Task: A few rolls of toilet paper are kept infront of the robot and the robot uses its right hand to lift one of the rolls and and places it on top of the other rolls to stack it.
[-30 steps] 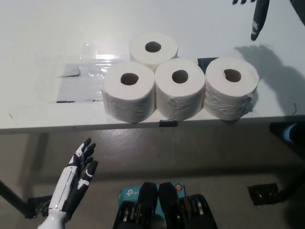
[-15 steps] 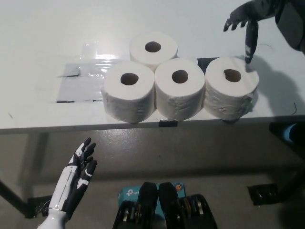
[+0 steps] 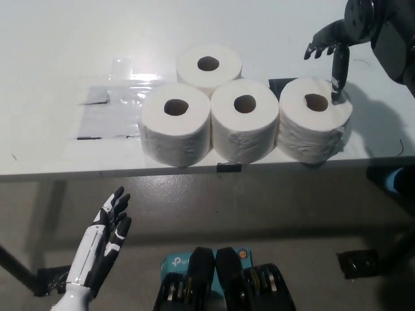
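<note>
Several white toilet paper rolls stand upright near the front edge of the white table. Three form a front row: a left roll, a middle roll and a right roll. A fourth roll stands behind the left and middle ones. My black right hand hovers over the right roll's far right rim, open with fingers spread, one finger pointing down at or onto the rim. My white left hand rests open below the table edge at lower left.
A clear plastic sheet lies taped on the table left of the rolls. A dark tape patch shows behind the middle and right rolls. The table's front edge runs just before the rolls. Floor lies below.
My right hand has come down from the top right corner and now reaches the right roll's far rim. The rolls and my left hand have not moved.
</note>
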Robot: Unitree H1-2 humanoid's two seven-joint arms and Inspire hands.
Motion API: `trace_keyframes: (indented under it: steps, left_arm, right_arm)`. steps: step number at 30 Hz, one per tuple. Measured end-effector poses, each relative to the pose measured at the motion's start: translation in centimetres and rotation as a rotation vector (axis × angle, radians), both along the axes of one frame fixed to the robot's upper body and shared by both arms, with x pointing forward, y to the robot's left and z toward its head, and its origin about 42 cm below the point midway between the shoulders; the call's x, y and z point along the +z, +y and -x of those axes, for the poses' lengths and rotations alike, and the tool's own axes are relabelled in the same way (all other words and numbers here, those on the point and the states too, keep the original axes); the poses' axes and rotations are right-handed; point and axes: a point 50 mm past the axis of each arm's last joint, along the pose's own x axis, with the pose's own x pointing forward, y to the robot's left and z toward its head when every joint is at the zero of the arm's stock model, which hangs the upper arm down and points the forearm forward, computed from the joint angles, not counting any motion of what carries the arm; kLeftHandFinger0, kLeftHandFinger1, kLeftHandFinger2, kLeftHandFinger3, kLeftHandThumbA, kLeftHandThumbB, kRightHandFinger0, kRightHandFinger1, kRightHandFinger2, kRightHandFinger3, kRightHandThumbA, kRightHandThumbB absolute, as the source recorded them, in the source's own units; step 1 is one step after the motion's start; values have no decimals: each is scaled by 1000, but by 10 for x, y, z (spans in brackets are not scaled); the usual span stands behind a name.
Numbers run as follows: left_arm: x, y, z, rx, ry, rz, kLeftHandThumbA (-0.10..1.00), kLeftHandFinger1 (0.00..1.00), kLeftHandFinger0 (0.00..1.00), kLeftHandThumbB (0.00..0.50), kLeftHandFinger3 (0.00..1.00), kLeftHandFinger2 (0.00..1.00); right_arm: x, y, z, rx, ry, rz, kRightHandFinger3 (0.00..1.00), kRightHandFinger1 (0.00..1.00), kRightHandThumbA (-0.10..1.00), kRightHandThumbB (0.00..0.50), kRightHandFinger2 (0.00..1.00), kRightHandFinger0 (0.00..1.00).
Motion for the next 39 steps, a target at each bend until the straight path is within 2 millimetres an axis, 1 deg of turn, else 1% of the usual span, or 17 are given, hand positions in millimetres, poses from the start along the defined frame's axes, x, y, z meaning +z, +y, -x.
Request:
trace_keyframes:
  steps: [2, 4, 5, 9, 10, 11, 13, 15, 20, 21, 23, 25, 29, 30, 35, 36, 39]
  left_arm:
    - [0, 0, 0, 0, 0, 0, 891, 1000, 1000, 199, 1000, 1000]
    - [0, 0, 0, 0, 0, 0, 886, 1000, 1000, 197, 1000, 1000]
    - [0, 0, 0, 0, 0, 0, 882, 1000, 1000, 206, 1000, 1000]
    - [0, 0, 0, 0, 0, 0, 878, 1000, 1000, 212, 1000, 1000]
    - [0, 0, 0, 0, 0, 0, 879, 1000, 1000, 224, 1000, 1000]
    - [0, 0, 0, 0, 0, 0, 887, 1000, 1000, 255, 1000, 1000]
    - [0, 0, 0, 0, 0, 0, 890, 1000, 1000, 240, 1000, 1000]
    - [0, 0, 0, 0, 0, 0, 887, 1000, 1000, 224, 1000, 1000]
    - [0, 0, 0, 0, 0, 0, 867, 1000, 1000, 203, 1000, 1000]
    - [0, 0, 0, 0, 0, 0, 865, 1000, 1000, 204, 1000, 1000]
    - [0, 0, 0, 0, 0, 0, 865, 1000, 1000, 208, 1000, 1000]
    - [0, 0, 0, -1, -1, 0, 876, 1000, 1000, 234, 1000, 1000]
    - [0, 0, 0, -1, -1, 0, 891, 1000, 1000, 241, 1000, 1000]
    - [0, 0, 0, -1, -1, 0, 905, 1000, 1000, 250, 1000, 1000]
    - [0, 0, 0, -1, -1, 0, 910, 1000, 1000, 225, 1000, 1000]
    - [0, 0, 0, -1, -1, 0, 907, 1000, 1000, 210, 1000, 1000]
    - [0, 0, 0, -1, -2, 1, 902, 1000, 1000, 207, 1000, 1000]
  right_arm:
    - [1, 1, 0, -2, -6, -14, 1000, 1000, 961, 389, 1000, 1000]
    - [1, 1, 0, -3, -8, -23, 1000, 1000, 983, 400, 1000, 1000]
    - [1, 2, 0, -5, -9, -29, 1000, 1000, 1000, 383, 1000, 1000]
    - [1, 3, 0, 6, -10, -26, 1000, 1000, 1000, 391, 1000, 1000]
    - [1, 3, 0, 7, -12, -25, 1000, 1000, 1000, 390, 1000, 1000]
    - [1, 3, 0, 8, -14, -24, 1000, 1000, 1000, 389, 1000, 1000]
    - [2, 4, -1, 11, -19, -26, 1000, 1000, 1000, 423, 1000, 1000]
    - [3, 4, -1, 13, -24, -24, 1000, 1000, 1000, 424, 1000, 1000]
    - [2, 3, -1, 10, -24, -30, 1000, 1000, 1000, 383, 1000, 1000]
    - [2, 3, -1, 6, -23, -35, 1000, 1000, 1000, 363, 1000, 1000]
    - [2, 3, -1, 5, -24, -37, 1000, 1000, 1000, 361, 1000, 1000]
    - [2, 3, -1, 6, -25, -37, 1000, 1000, 1000, 381, 1000, 1000]
    - [2, 4, -1, 3, -26, -46, 1000, 1000, 1000, 410, 1000, 1000]
    - [2, 5, -1, 3, -25, -51, 1000, 1000, 1000, 400, 1000, 1000]
    - [2, 7, -1, 7, -24, -57, 1000, 1000, 1000, 401, 1000, 1000]
    - [2, 7, -1, 7, -25, -57, 1000, 1000, 1000, 401, 1000, 1000]
    - [1, 8, -1, 9, -28, -57, 1000, 1000, 1000, 411, 1000, 1000]
